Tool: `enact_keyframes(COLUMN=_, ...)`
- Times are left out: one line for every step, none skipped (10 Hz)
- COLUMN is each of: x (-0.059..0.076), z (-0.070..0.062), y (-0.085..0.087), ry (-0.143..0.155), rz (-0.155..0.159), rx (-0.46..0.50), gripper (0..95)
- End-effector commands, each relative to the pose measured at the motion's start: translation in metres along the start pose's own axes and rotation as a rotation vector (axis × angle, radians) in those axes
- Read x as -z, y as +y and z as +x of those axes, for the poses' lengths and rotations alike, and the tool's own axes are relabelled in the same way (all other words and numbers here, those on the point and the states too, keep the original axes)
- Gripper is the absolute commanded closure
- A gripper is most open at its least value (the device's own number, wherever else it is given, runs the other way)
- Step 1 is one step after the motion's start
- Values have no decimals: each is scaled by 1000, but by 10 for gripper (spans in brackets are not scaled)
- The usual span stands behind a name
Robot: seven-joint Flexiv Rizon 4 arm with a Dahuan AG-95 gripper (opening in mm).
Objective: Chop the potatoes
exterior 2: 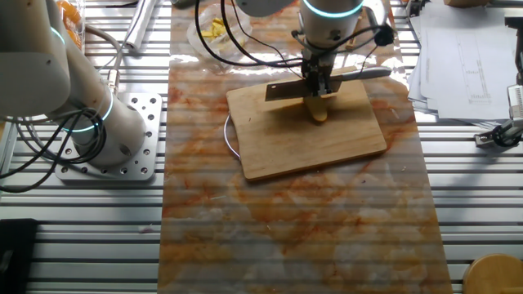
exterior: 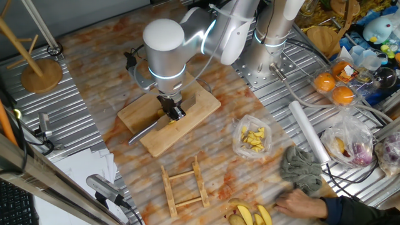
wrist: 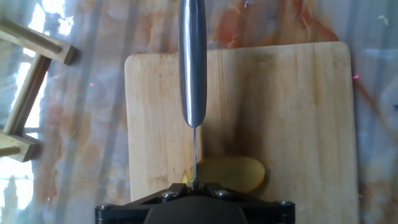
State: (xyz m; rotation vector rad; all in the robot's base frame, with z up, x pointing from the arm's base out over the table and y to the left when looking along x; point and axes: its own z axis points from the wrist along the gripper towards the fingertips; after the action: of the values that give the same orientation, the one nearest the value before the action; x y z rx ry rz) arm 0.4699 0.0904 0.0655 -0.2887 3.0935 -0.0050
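Note:
A pale-yellow potato point(wrist: 231, 175) lies on the wooden cutting board point(wrist: 298, 112), at the bottom of the hand view. My gripper point(wrist: 194, 185) is shut on the spine of a knife point(wrist: 193, 62), whose thin blade stands edge-down at the potato's left end. The steel handle points away from the hand. In one fixed view the gripper point(exterior: 175, 112) is low over the board point(exterior: 200, 103) with the knife point(exterior: 144, 132) sticking out to the left. In the other fixed view the gripper point(exterior 2: 320, 88) is right above the potato point(exterior 2: 317, 110).
A clear bag of yellow chunks point(exterior: 253, 139) lies right of the board. A wooden rack point(exterior: 183, 185) lies in front of it. A grey cloth point(exterior: 302, 169), a person's hand point(exterior: 300, 203) and yellow wedges point(exterior: 250, 215) are at the front right.

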Motion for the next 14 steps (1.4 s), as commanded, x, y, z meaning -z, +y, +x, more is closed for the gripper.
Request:
enact_keyframes(x=5, z=4, y=-2, ry=-11, rz=-6, rx=-5, gripper=950)
enact_keyframes(x=5, z=4, y=-2, ry=-10, rz=-5, rx=-6, gripper=950)
enact_keyframes(x=2, z=4, y=-2, ry=-10, rz=-4, rx=-5, gripper=950)
enact_keyframes(x=1, z=4, y=-2, ry=-11, rz=-8, rx=-2, gripper=950)
enact_keyframes(x=1, z=4, y=-2, ry=-11, rz=-8, rx=0, gripper=950)
enact_keyframes(x=0, z=3, y=-2, ry=-9, rz=-7, rx=0, gripper=950)
enact_keyframes(x=-2, z=2, y=-2, ry=-10, rz=-7, rx=2, gripper=950)
enact_keyframes(x=-3, z=2, y=-2, ry=-9, rz=-7, rx=3, gripper=950)
enact_keyframes(x=-5, z=2, y=-1, ry=-9, rz=-8, rx=8, gripper=950)
enact_keyframes(x=-5, z=2, y=-1, ry=-9, rz=-10, rx=17, gripper=950)
enact_keyframes(x=-6, z=2, y=-1, ry=-8, rz=-13, rx=37, gripper=950)
enact_keyframes(x=-7, z=2, y=-1, ry=-6, rz=-15, rx=55, gripper=950)
enact_keyframes(x=-7, z=2, y=-1, ry=-10, rz=-16, rx=66, gripper=950)
enact_keyframes(x=-7, z=2, y=-1, ry=-11, rz=-15, rx=79, gripper=950)
